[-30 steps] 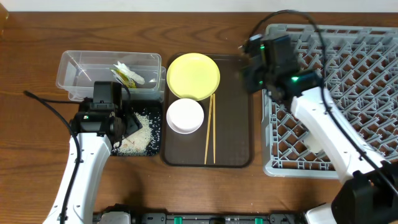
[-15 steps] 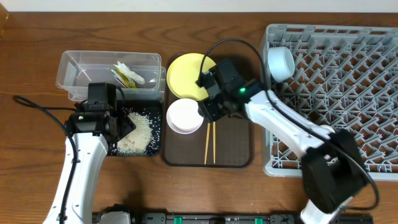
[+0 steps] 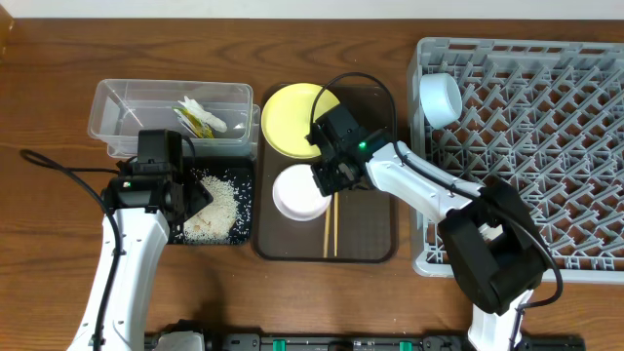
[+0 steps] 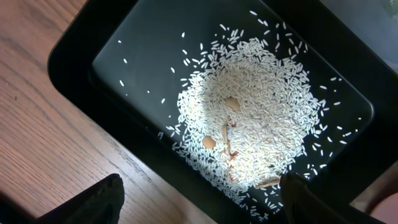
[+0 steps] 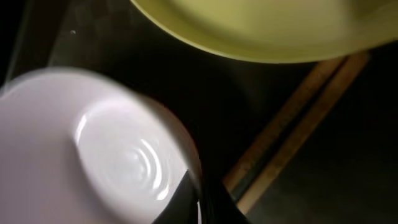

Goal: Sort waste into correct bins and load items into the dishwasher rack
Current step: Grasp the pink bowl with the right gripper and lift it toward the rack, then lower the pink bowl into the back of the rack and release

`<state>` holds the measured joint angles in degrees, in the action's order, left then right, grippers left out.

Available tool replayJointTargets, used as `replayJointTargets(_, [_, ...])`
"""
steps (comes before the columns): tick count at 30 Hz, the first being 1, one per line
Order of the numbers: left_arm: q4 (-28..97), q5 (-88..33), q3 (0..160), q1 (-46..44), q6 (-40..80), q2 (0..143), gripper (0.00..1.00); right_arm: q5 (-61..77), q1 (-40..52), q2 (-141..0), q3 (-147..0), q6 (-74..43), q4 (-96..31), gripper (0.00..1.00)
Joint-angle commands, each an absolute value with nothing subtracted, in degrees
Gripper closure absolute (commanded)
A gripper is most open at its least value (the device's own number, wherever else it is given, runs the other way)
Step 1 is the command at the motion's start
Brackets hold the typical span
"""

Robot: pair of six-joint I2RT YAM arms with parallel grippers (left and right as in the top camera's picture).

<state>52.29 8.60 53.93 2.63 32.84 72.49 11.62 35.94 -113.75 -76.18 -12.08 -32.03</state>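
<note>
Right claw (image 3: 330,181), clenched on the rim of the white bowl (image 3: 295,195), which sits on the brown tray (image 3: 375,229) just below the yellow plate (image 3: 292,119), with the wooden chopsticks (image 3: 331,222) just beside it on the right. Left claw (image 3: 195,195), released, fingers wide apart, hovering above the black tray (image 4: 143,43), holding nothing. Rice (image 4: 255,106), heaped in the black tray with a few brown scraps. Snack wrapper (image 3: 198,117), lying in the clear tub (image 3: 117,107) behind the black tray. Pale cup (image 3: 439,97), tipped on its side in the far-left corner of the grey rack (image 3: 546,146). All stand on the wooden surface (image 3: 39,244).
</note>
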Motion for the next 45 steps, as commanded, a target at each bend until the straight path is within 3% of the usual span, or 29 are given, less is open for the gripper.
replayJointTargets(1, [52.49,9.89,54.46,2.94,33.30,72.23,0.18,6.76,34.09,-109.21,-76.20,-12.80,-31.99,0.99])
replayJointTargets(13, [52.47,9.89,54.46,2.94,33.30,72.23,0.17,-10.96,21.69,-89.03,-76.20,-1.08,-31.29,0.99])
replayJointTargets(19, [52.21,9.89,54.46,2.94,33.32,72.23,0.17,-18.96,14.79,-87.35,-76.18,23.49,-23.40,0.99])
replayJointTargets(22, [52.21,9.89,54.46,2.94,33.30,72.23,0.17,-23.24,12.01,-87.96,-76.18,29.95,-18.98,0.99])
replayJointTargets(37, [52.21,9.89,54.46,2.94,33.32,72.23,0.17,-48.90,1.78,-98.65,-76.18,41.45,7.53,0.99])
replayJointTargets(45, [52.23,9.89,54.46,2.94,33.32,72.23,0.18,-53.93,0.67,-105.75,-76.18,39.09,9.45,0.99])
